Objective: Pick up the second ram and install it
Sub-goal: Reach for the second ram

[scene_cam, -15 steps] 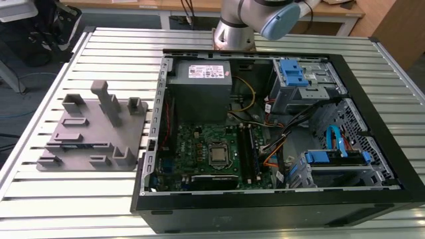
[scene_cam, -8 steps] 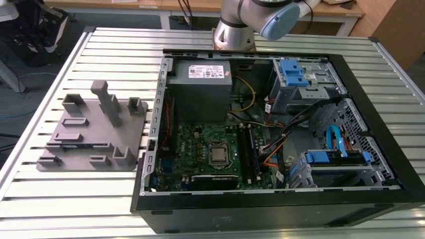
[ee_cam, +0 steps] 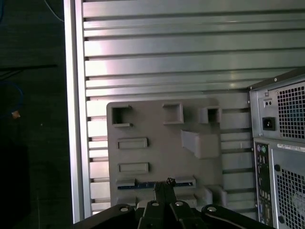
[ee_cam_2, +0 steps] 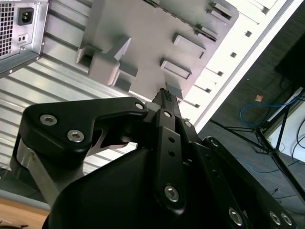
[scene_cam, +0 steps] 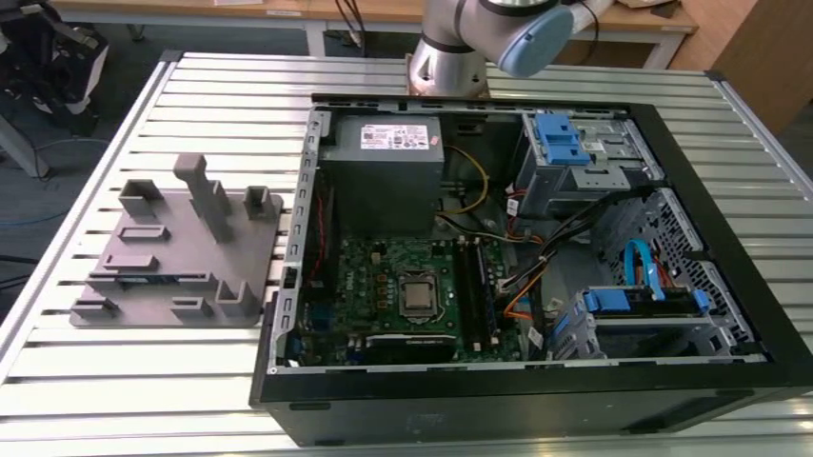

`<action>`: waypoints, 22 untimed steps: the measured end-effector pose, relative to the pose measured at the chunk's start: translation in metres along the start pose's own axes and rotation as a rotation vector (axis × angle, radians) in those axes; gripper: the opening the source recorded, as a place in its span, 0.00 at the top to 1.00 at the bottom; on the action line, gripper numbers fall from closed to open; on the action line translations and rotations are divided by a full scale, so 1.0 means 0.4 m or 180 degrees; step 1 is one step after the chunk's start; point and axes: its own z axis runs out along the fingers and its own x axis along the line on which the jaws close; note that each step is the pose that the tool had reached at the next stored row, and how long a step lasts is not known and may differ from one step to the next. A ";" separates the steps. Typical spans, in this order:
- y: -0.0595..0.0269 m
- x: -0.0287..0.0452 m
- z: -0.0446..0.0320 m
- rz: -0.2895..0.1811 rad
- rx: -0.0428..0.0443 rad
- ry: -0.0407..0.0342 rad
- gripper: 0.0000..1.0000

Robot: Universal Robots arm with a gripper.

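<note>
The second ram (scene_cam: 150,279) is a slim blue stick lying in a slot of the grey fixture (scene_cam: 166,243), to the exterior view's left of the computer case. In the first wrist view the ram (ee_cam: 138,185) shows as a blue strip across the fixture (ee_cam: 157,157). My gripper (ee_cam: 164,183) hangs well above it, its tips lining up with the strip. The black fingers look pressed together with nothing between them, as they also do for the gripper (ee_cam_2: 163,95) in the second wrist view. The motherboard's long black slots (scene_cam: 477,286) lie inside the case.
The open computer case (scene_cam: 661,190) takes the middle and right of the slatted metal table (scene_cam: 152,381). It holds a green motherboard (scene_cam: 381,276), a power supply (scene_cam: 387,152), cables and blue drive bays (scene_cam: 565,143). The fixture carries tall grey posts (scene_cam: 197,190). The arm's base (scene_cam: 451,57) stands behind the case.
</note>
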 end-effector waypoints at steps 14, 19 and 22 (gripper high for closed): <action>-0.004 -0.001 0.016 0.0000 0.0005 0.0000 0.89; -0.005 -0.002 0.038 0.0000 0.0006 0.0000 0.89; -0.005 -0.002 0.051 0.0000 0.0006 0.0000 0.89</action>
